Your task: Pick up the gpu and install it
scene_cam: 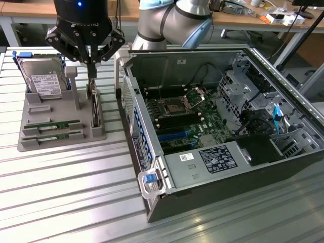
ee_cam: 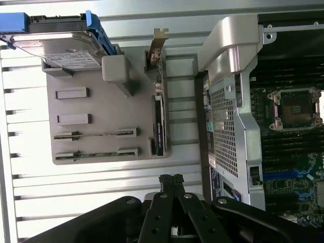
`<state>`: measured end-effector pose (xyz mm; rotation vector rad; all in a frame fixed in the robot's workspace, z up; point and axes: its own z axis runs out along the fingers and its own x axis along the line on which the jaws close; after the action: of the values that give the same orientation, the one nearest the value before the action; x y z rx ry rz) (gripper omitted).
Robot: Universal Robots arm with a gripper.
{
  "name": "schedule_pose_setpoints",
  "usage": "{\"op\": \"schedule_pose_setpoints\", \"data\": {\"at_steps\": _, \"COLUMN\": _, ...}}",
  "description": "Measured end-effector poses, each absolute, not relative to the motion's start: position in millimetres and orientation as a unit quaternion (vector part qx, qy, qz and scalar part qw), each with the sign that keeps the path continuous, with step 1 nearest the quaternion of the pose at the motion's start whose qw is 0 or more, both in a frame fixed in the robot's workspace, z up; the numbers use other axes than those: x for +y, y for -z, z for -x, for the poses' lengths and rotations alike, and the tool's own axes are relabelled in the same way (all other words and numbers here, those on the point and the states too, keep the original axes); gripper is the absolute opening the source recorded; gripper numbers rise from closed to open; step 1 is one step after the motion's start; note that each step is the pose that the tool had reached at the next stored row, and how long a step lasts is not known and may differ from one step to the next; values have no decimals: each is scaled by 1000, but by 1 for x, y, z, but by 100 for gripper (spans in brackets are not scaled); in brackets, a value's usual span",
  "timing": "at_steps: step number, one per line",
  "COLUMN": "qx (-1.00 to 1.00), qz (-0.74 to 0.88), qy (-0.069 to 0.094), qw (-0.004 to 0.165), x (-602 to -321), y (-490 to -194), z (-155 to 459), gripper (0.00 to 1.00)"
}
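The gpu (scene_cam: 56,124) (ee_cam: 96,134) is the dark card with a metal bracket, standing on edge in a slot of the grey holder tray (scene_cam: 48,114) (ee_cam: 109,109). Two thin green sticks lie in other slots. My gripper (scene_cam: 91,75) (ee_cam: 171,179) hangs above the tray, shut with nothing between its fingers. It is over the dark card with a metal bracket (scene_cam: 94,109) (ee_cam: 158,124), which stands on edge. The green sticks lie apart from it, toward the exterior view's left. The open computer case (scene_cam: 223,126) shows its motherboard (scene_cam: 177,119) (ee_cam: 293,131).
A silver hard drive (scene_cam: 43,81) (ee_cam: 61,48) with blue rails leans at the tray's far end. The case's perforated side wall (ee_cam: 225,126) rises close beside the tray. The table (scene_cam: 66,192) is ribbed metal. Desks with clutter (scene_cam: 276,15) stand behind.
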<state>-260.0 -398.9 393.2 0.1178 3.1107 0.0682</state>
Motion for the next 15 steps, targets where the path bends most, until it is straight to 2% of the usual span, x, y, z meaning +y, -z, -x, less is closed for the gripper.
{"op": "schedule_pose_setpoints", "data": {"at_steps": 15, "qx": 999, "qz": -38, "qy": -22, "qw": 14, "x": -399, "y": -393, "z": 285, "gripper": 10}}
